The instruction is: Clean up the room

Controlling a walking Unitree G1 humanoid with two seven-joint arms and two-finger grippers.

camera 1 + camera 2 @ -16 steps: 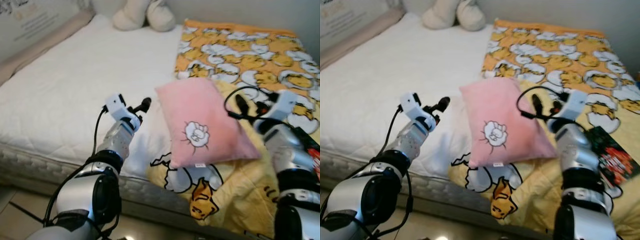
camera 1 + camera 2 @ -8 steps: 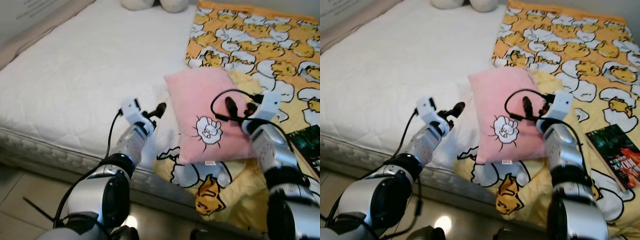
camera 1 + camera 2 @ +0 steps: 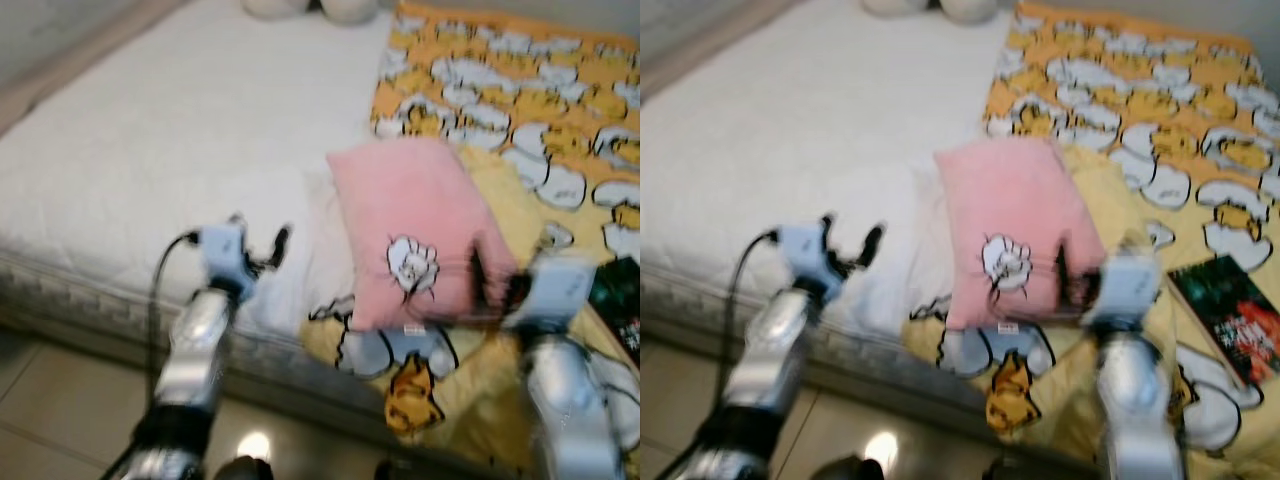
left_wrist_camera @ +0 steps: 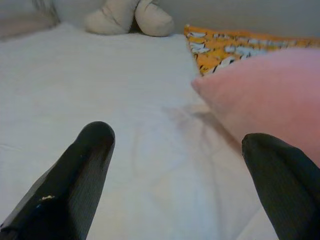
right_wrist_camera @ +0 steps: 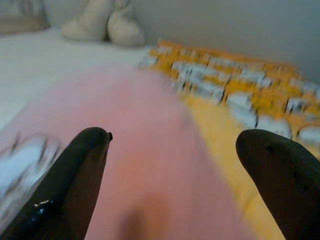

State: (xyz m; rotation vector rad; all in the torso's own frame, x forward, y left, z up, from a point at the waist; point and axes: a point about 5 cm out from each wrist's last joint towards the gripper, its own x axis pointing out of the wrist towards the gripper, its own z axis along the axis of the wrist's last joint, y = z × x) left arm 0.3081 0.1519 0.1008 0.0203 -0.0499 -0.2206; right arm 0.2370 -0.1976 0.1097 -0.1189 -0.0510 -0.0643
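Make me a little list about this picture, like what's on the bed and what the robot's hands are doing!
place: bed with a white mattress
pillow: pink pillow with a cartoon patch, lying partly on the blanket
blanket: yellow and orange duck blanket on the bed's right side
book: dark book on the blanket, at the right
plush toy: cream plush toy at the far end
left gripper: open, over the white sheet beside the pillow
right gripper: open, at the pillow's near right edge

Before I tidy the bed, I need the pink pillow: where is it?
The pink pillow lies on the bed near its front edge, half on the yellow duck blanket, between the left gripper and right gripper.
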